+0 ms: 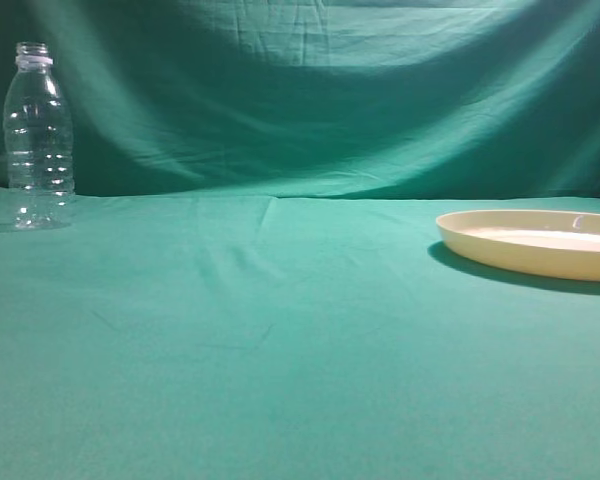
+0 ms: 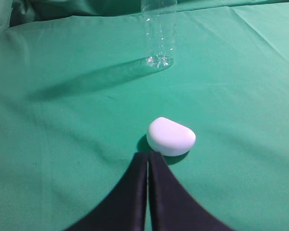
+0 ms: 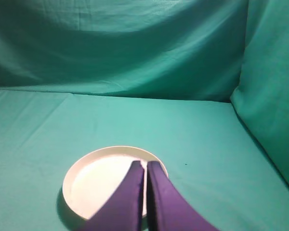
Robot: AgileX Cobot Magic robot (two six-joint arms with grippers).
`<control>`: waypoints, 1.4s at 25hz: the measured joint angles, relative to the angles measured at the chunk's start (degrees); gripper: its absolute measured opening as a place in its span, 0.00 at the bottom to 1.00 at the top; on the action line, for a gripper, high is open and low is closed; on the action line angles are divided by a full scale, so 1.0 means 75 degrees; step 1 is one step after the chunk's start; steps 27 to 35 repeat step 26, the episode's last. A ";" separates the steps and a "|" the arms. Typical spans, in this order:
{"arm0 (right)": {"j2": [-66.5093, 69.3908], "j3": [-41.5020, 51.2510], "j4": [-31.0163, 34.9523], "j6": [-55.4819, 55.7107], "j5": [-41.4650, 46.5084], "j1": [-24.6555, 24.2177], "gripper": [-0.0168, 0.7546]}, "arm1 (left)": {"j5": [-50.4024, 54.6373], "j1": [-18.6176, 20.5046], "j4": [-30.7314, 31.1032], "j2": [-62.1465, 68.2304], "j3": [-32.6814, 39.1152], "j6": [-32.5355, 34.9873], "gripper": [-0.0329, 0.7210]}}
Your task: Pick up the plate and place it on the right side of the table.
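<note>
The cream-yellow plate lies flat on the teal table at the right edge of the exterior view, partly cut off by the frame. In the right wrist view the plate sits below and just ahead of my right gripper. That gripper is shut and empty, with its tips over the plate's right part. My left gripper is shut and empty, low over the cloth. Neither gripper shows in the exterior view.
A clear plastic bottle stands upright at the far left; it also shows in the left wrist view. A small white half-round block lies on the cloth just ahead of the left fingertips. A green backdrop hangs behind and at the right.
</note>
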 joint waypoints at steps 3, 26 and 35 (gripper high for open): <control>-0.0055 0.0860 -0.0173 0.0032 -0.0524 0.0000 0.02 | 0.0000 0.0000 0.0000 0.0000 0.0000 0.0000 0.04; -0.0055 0.2487 -0.0369 0.0865 -0.1064 0.0000 0.02 | 0.0000 0.0000 0.0000 0.0000 0.0000 0.0000 0.04; -0.0055 0.2487 -0.0369 0.0865 -0.1064 0.0000 0.02 | 0.0000 0.0000 0.0000 0.0000 0.0000 0.0000 0.04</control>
